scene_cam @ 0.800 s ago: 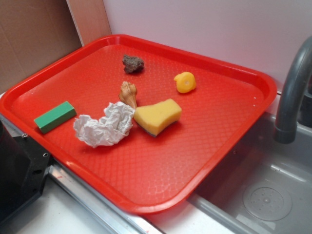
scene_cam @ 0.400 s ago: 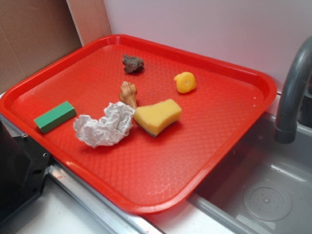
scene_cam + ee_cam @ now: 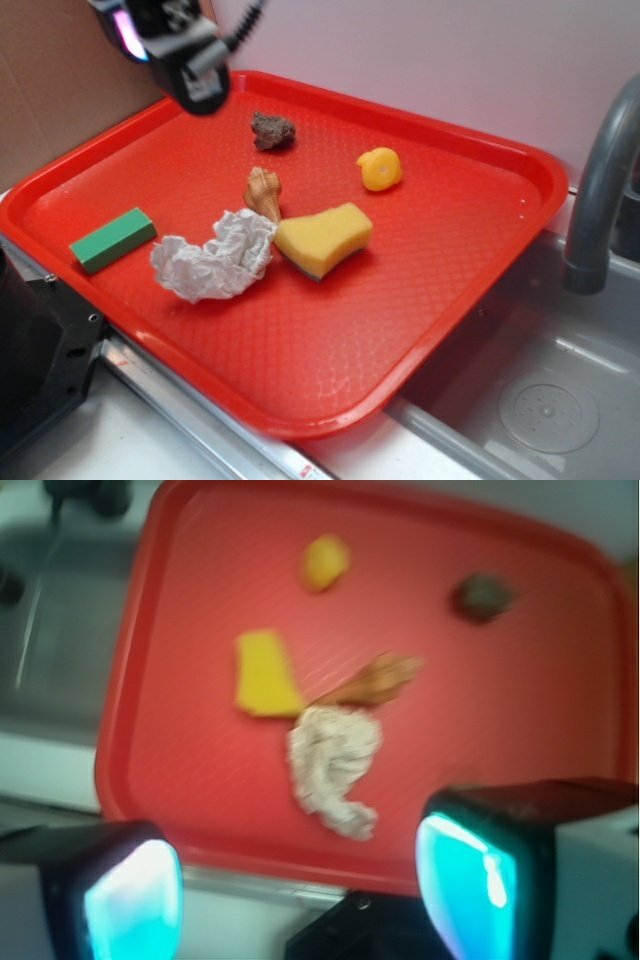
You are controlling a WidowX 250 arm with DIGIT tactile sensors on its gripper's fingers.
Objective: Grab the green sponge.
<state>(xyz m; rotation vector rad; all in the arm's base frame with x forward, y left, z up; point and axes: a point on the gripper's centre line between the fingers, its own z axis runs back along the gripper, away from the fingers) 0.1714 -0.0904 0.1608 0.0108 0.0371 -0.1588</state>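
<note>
The green sponge (image 3: 323,239) is a yellow foam block with a thin dark layer underneath. It lies near the middle of the red tray (image 3: 440,300), touching the crumpled white paper (image 3: 213,258). In the wrist view the sponge (image 3: 265,674) lies far ahead, left of centre. My gripper (image 3: 190,55) hangs high over the tray's far left corner, well away from the sponge. In the wrist view its two fingers (image 3: 130,900) stand wide apart with nothing between them, so the gripper (image 3: 300,900) is open.
On the tray: a flat green block (image 3: 112,239) at the left, a seashell (image 3: 264,192), a dark stone (image 3: 272,131), a small round yellow toy (image 3: 380,169). A grey faucet (image 3: 600,190) and sink (image 3: 540,400) are at the right. A black box (image 3: 40,350) stands at the front left.
My gripper has come into view at the upper left, over the tray's far corner. The things on the tray have not moved.
</note>
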